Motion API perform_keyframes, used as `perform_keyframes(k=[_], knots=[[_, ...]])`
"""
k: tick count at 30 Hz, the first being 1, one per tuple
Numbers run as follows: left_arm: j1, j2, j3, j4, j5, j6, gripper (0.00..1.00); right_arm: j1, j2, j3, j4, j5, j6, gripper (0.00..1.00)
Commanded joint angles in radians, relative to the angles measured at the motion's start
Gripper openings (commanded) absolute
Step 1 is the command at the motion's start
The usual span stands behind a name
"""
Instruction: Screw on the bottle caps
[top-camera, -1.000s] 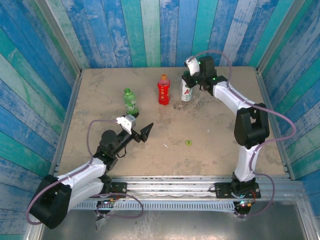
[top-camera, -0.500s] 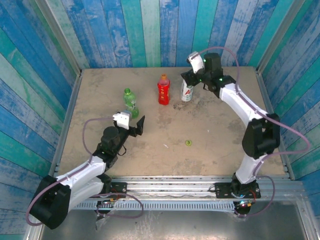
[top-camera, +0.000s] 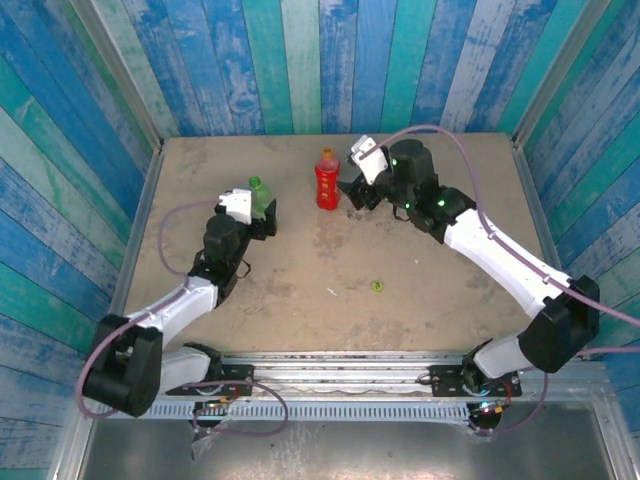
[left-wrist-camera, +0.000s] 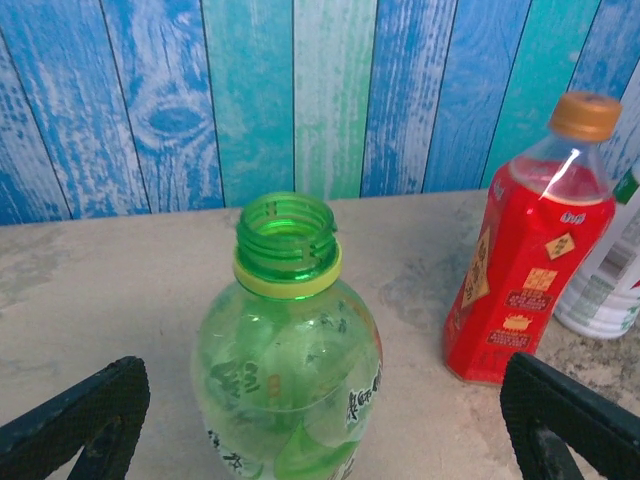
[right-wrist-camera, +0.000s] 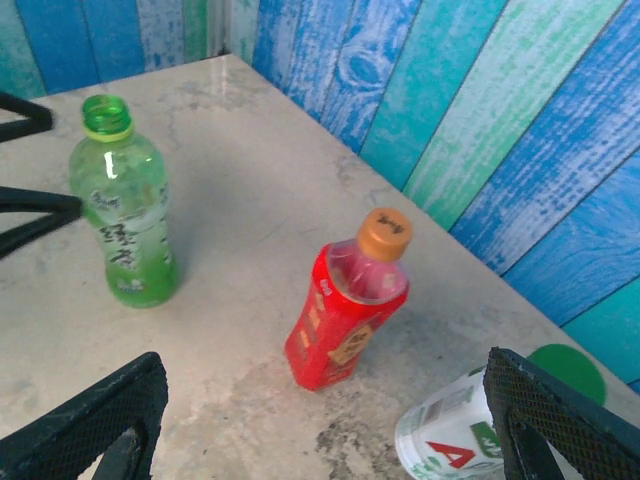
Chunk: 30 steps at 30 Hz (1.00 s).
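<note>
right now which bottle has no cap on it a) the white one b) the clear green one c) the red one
b, the clear green bottle shows a bare threaded neck, while the red bottle wears its orange cap and the white bottle a dark green cap

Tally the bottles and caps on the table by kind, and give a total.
Bottles: 3 (red bottle, green bottle, white bottle)
Caps: 3 (orange cap, dark green cap, yellow-green cap)
Total: 6
</note>
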<state>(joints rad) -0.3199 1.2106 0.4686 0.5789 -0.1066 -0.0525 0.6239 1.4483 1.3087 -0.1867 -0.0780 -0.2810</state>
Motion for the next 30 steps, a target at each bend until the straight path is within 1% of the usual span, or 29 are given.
perform_keyframes(k=[1, 8, 12, 13, 19, 22, 24, 27, 30], knots=[[0.026, 0.084, 0.039, 0.027, 0.036, 0.005, 0.94, 0.022, -0.030, -0.018, -0.023, 0.021, 0.007, 0.84], [0.062, 0.204, 0.109, 0.009, 0.074, 0.011, 0.94, 0.037, -0.045, -0.049, -0.028, 0.021, 0.021, 0.84], [0.072, 0.234, 0.138, 0.001, 0.109, 0.021, 1.00, 0.040, -0.046, -0.056, -0.028, 0.018, 0.026, 0.84], [0.074, 0.238, 0.143, -0.004, 0.114, 0.022, 0.98, 0.040, -0.048, -0.058, -0.028, 0.018, 0.028, 0.84], [0.076, 0.242, 0.149, -0.011, 0.143, 0.033, 0.77, 0.040, -0.055, -0.069, -0.028, 0.030, 0.030, 0.84], [0.076, 0.234, 0.138, 0.005, 0.148, 0.035, 0.73, 0.040, -0.054, -0.071, -0.029, 0.031, 0.035, 0.84], [0.076, 0.231, 0.133, 0.009, 0.152, 0.038, 0.65, 0.041, -0.055, -0.070, -0.030, 0.029, 0.038, 0.84], [0.075, 0.224, 0.127, 0.010, 0.167, 0.047, 0.62, 0.042, -0.066, -0.076, -0.030, 0.025, 0.049, 0.84], [0.076, 0.201, 0.114, 0.019, 0.205, 0.058, 0.63, 0.042, -0.085, -0.092, -0.030, 0.016, 0.062, 0.84]])
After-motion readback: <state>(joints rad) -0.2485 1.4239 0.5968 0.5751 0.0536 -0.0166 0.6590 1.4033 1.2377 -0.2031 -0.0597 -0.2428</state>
